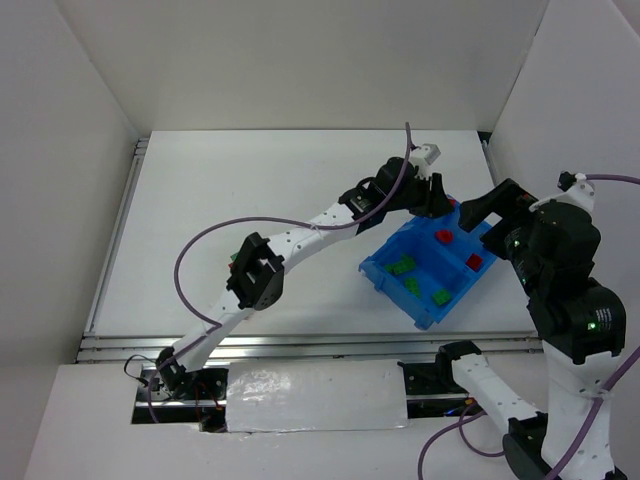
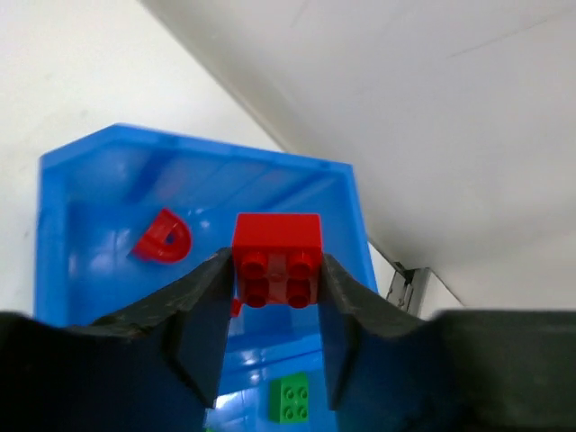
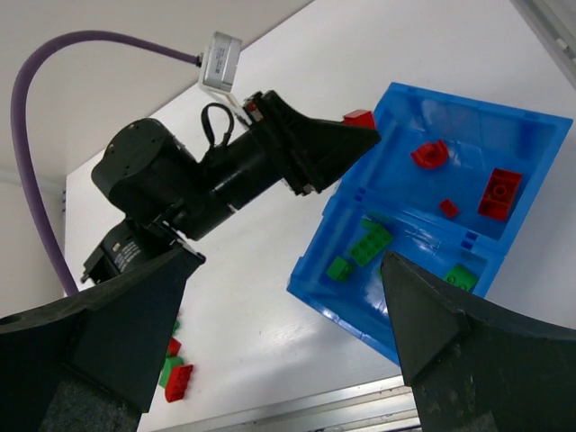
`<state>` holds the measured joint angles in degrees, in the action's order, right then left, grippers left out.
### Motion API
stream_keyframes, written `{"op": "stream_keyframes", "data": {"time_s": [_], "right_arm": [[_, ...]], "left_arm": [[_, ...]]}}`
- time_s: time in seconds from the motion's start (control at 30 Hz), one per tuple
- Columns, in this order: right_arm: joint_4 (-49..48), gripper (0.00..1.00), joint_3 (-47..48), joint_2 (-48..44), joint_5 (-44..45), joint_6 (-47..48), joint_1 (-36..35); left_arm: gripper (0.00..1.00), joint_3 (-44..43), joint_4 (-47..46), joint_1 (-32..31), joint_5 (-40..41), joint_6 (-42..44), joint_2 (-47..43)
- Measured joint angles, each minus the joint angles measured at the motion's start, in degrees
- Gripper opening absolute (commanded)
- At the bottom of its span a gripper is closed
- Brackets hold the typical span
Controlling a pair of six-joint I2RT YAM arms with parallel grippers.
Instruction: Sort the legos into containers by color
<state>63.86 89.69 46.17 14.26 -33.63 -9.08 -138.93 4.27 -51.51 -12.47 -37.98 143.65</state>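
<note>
Left arm reaches out across the counter (image 1: pixel 250 180) to the blue bin (image 1: pixel 390 298). The left end effector (image 2: pixel 274 270) is letting go of one red brick (image 2: pixel 277 243), studs facing the wrist camera, with a finger still at each side and the jaws opening wider than the brick. The brick hangs above the red compartment (image 2: pixel 99 279), close to its far wall. It sits well above the floor. A red arch piece (image 2: pixel 164 238) and a few other red bits lie in that compartment already. The green bricks (image 3: pixel 371 243) lie in the neighbouring green compartment (image 3: pixel 405 261), so the sort looks consistent so far. The step in hand, as I read it, is the release of this red brick. To do it well, the arm should bring the brick a little further in from the far wall, so it cannot catch the rim and tip outside. It should also stay short of the wall between the compartments, so the brick cannot bounce among the greens. Go lower while letting go, and keep parting the fingers evenly so the brick drops flat rather than clinging to one pad. Keep the fingers off the bin wall; the bin is loose and would likely slide if nudged. The right end effector (image 3: pixel 288 261) hovers beside the bin's far-right side, spread wide, holding and touching nothing. A few loose bricks (image 3: pixel 174 373), red and green, wait on the counter near the left arm, so the task is not finished.
</note>
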Motion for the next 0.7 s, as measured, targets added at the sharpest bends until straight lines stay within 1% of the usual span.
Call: {"op": "stream_keyframes", "data": {"time_s": [0.03, 0.1, 0.17, 0.2, 0.5, 0.57, 0.63, 0.7], "right_arm": [[0.1, 0.95, 0.0, 0.0, -0.3, 0.0, -0.2], [0.3, 0.95, 0.0, 0.1, -0.5, 0.0, -0.8], [0.4, 0.95, 0.1, 0.3, -0.5, 0.0, -1.6], [0.5, 0.94, 0.3, 0.5, -0.5, 0.1, -2.1], [-0.3, 0.94, -0.1, 1.2, -1.4, 0.2, -2.9], [-0.7, 0.94, -0.5, 1.2, -2.3, 0.3, -3.0], [-1.6, 0.94, -1.4, 1.2, -3.6, 0.5, -3.0], [-3.0, 0.93, -3.3, 1.1, -5.6, 0.5, -3.0]], "left_arm": [[0.7, -0.2, -1.1, -0.3, 0.0, -0.3, 0.3], [0.8, -0.2, -2.5, -0.8, 0.0, -1.0, 0.7], [0.96, -0.2, -3.1, -1.2, 0.0, -1.4, 1.1], [0.99, -0.3, -3.3, -1.3, -0.1, -1.4, 1.4], [0.99, -1.0, -3.4, -1.3, 0.3, -0.9, 1.8], [1.0, -0.8, -2.0, -1.0, 1.5, 0.4, 1.3], [0.99, 1.8, 2.2, -0.4, 5.2, 2.9, -1.5], [1.0, 9.3, 6.6, 0.5, 11.5, 6.0, -8.2]]}}
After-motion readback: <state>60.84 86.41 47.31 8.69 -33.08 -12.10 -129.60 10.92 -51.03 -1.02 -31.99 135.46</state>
